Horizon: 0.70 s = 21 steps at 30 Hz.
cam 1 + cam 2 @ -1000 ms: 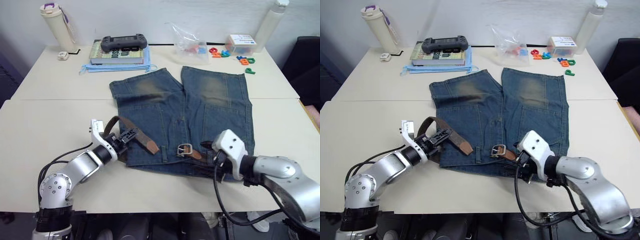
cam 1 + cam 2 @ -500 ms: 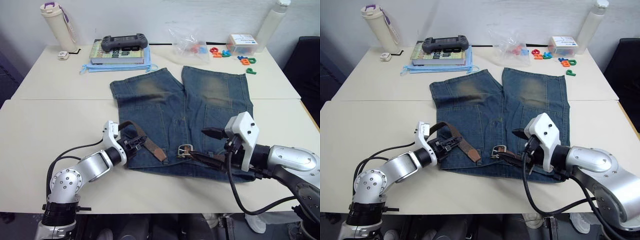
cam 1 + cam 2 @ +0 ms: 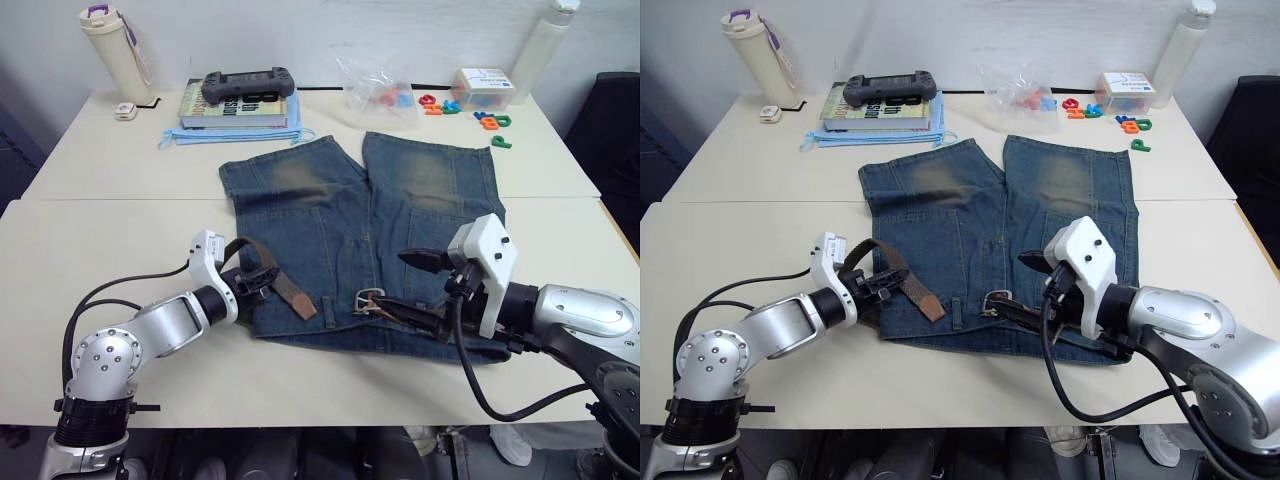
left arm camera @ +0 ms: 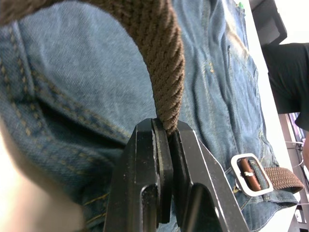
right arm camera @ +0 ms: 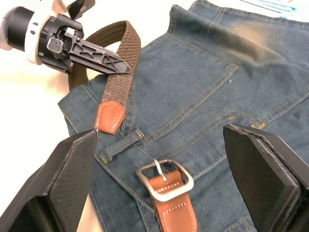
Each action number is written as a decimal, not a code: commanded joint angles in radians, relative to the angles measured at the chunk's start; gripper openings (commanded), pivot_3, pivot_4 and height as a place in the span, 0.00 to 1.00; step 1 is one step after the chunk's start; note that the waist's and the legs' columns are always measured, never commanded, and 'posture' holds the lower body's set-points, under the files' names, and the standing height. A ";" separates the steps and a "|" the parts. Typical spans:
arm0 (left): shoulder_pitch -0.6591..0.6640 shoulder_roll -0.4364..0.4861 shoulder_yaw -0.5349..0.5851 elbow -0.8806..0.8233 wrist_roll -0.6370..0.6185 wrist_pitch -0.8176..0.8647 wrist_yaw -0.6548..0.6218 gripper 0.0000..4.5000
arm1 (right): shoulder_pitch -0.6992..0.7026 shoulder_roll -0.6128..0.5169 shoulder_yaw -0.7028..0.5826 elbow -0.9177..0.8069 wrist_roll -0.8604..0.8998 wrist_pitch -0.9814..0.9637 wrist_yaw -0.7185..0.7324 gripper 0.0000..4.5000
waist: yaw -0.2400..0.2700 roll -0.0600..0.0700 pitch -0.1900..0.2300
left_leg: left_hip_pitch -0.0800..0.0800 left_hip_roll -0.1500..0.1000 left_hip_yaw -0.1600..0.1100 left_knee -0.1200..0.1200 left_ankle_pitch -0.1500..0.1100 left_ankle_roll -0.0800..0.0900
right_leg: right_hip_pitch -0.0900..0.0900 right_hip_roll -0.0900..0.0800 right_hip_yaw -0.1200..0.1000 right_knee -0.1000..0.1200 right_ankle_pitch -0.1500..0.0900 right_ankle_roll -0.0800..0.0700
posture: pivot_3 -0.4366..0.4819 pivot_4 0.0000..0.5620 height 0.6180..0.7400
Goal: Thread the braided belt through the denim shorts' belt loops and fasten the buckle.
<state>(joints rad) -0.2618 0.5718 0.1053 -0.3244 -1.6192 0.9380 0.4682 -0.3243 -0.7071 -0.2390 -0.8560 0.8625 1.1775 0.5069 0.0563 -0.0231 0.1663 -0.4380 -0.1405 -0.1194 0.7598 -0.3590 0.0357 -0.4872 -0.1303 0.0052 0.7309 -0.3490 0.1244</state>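
Denim shorts (image 3: 370,240) lie flat on the table (image 3: 120,250), waistband toward the robot, legs pointing away. And the belt (image 5: 120,53) is draped over the waistband on the robot's left side, arching up off the cloth, its tan tip (image 5: 109,117) resting just beside a loop (image 5: 139,134). Left gripper (image 4: 164,140) has the strap pinched tight, fingers clamped on the braid a little way back from that tip. Over on the other side, the right gripper (image 3: 425,285) hovers above the waistband with fingers spread wide, holding nothing, and the buckle (image 5: 165,176) sits on the denim right between them.

So where are we? Looks like the closing stretch: most of the belt is out of sight between tip and buckle, probably run round the waistband, though I can't confirm which loops it passes. What's left, I'd say, is bringing the tip across to the buckle. That calls for the left arm to carry the tip over while the right closes on the buckle frame and steadies it, prong clear, so the tip can slide in.
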 commanded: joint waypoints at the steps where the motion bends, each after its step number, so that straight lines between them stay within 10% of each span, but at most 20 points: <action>1: -0.007 0.014 -0.018 -0.066 0.039 0.010 0.001 0.00 | -0.019 -0.022 0.009 -0.041 0.035 -0.012 -0.023 0.97 | 0.000 0.000 0.000 | 0.000 0.000 0.000 0.000 0.000 0.000 | 0.000 0.000 0.000 0.000 0.000 0.000 | 0.48 0.27 0.34; 21: -0.010 -0.154 -0.071 -0.105 0.329 -0.024 -0.011 0.00 | -0.087 -0.058 0.005 -0.018 0.185 -0.016 -0.167 0.97 | 0.002 0.000 0.000 | 0.000 0.000 0.000 0.000 0.001 0.001 | 0.001 0.000 0.000 0.000 0.000 0.001 | 0.48 0.27 0.34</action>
<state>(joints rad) -0.2686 0.4276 0.0205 -0.4132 -1.3050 0.9343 0.4617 -0.3995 -0.7587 -0.2112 -0.8537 1.0205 1.1776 0.3590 0.0582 -0.0232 0.1663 -0.4380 -0.1406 -0.1191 0.7604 -0.3583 0.0368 -0.4861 -0.1305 0.0050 0.7304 -0.3486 0.1252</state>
